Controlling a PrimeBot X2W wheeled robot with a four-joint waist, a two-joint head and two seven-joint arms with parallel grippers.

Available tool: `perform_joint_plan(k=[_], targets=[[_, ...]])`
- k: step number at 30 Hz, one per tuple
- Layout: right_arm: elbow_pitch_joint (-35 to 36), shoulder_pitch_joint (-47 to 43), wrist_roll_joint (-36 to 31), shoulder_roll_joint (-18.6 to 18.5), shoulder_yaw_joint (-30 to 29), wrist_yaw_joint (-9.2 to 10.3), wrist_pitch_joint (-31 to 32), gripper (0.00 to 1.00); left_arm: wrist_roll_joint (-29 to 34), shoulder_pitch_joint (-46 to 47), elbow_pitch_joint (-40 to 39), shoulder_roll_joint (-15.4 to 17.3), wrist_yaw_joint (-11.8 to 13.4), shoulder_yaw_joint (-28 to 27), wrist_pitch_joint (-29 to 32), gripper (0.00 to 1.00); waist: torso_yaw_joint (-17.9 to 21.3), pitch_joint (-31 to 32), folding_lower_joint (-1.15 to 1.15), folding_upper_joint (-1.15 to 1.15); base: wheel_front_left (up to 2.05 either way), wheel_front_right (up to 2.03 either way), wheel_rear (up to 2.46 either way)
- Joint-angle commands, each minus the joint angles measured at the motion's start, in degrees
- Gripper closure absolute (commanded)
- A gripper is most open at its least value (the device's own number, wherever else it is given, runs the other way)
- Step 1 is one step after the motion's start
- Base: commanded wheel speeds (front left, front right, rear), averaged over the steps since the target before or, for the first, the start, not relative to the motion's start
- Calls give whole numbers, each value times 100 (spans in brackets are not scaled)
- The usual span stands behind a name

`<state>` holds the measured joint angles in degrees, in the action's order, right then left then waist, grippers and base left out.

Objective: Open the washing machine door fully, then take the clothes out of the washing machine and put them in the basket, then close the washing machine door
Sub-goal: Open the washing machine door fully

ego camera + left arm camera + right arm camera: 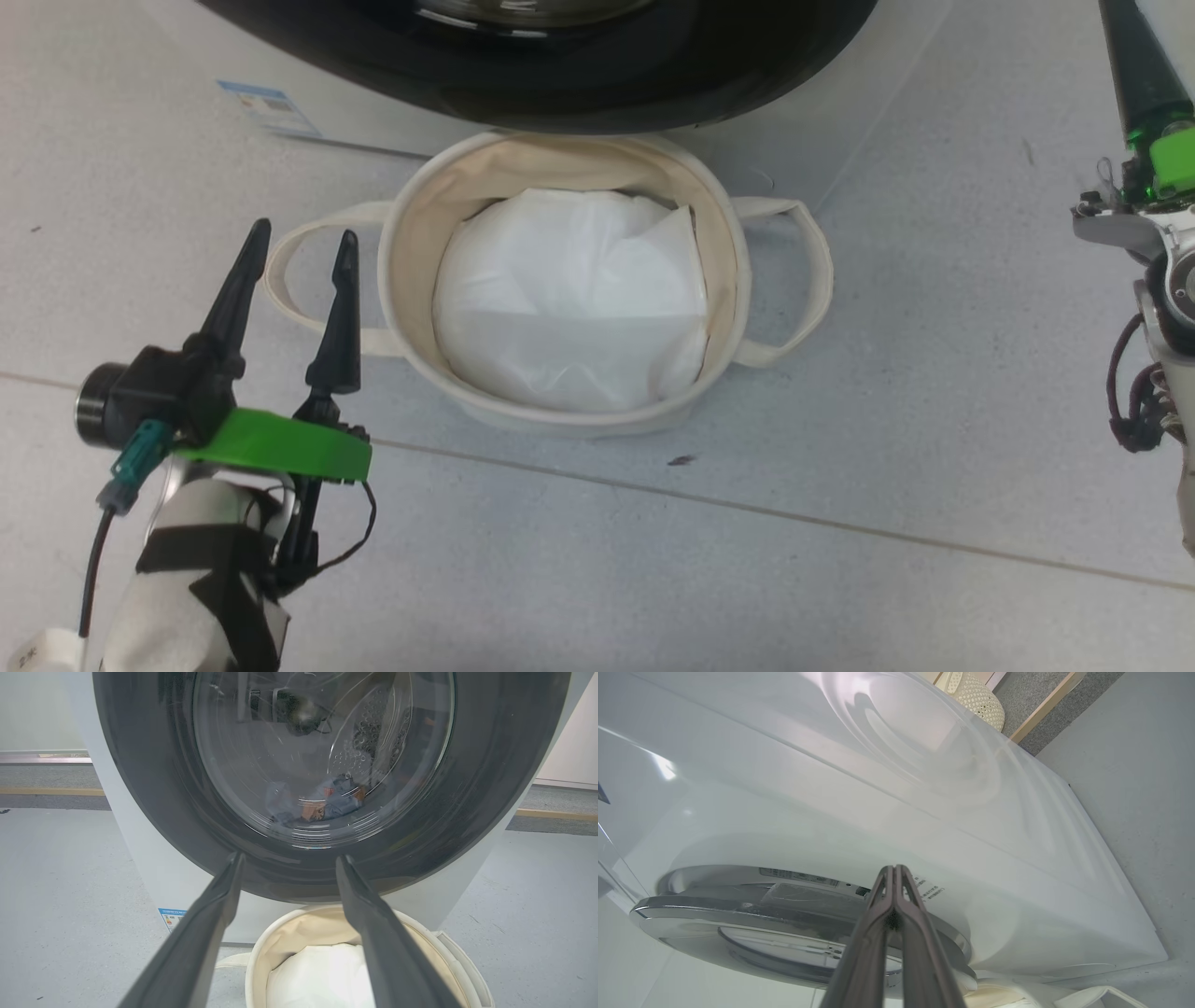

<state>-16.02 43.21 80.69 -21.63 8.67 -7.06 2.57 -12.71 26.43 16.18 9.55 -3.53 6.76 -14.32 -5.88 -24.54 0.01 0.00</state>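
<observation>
The clothes point(322, 800), crumpled blue with orange prints, lie low inside the machine point(149, 872) behind the glass of the door point(154, 788). Left gripper point(303, 230) gapes empty beside the basket point(411, 233); right gripper point(893, 870) is pinched together.

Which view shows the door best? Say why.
Left wrist view: the door faces the camera, dark rim and glass nearly whole. Head view catches its lower rim above the basket. Right wrist view sees it edge-on, beyond the shut right gripper.
</observation>
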Motion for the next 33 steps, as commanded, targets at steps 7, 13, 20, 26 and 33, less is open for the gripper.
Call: perform_joint_plan(k=[7, 13, 20, 26, 33], targets=[[266, 344, 490, -98, 163, -43, 508, 100, 96, 239, -338, 28, -5, -252, -68, 0, -36, -286, 0, 0, 0, 0, 0], [235, 577, 752, -118, 225, -43, 888, 100, 144, 247, -402, -25, -15, -313, -68, 0, -55, -403, 0, 0, 0, 0, 0], [280, 990, 1119, -32, 299, -43, 1392, 100, 243, 283, -442, -98, -28, -374, -68, 0, -100, -632, 0, 0, 0, 0, 0], [302, 1288, 1267, 47, 352, -43, 1639, 100, 332, 331, -522, -151, -34, -403, -68, 0, -142, -733, -1, 0, 0, 0, 0], [215, 1537, 1460, 169, 417, -43, 1882, 100, 362, 303, -506, -217, -63, -439, -68, 0, -147, -743, -1, 0, 0, 0, 0]])
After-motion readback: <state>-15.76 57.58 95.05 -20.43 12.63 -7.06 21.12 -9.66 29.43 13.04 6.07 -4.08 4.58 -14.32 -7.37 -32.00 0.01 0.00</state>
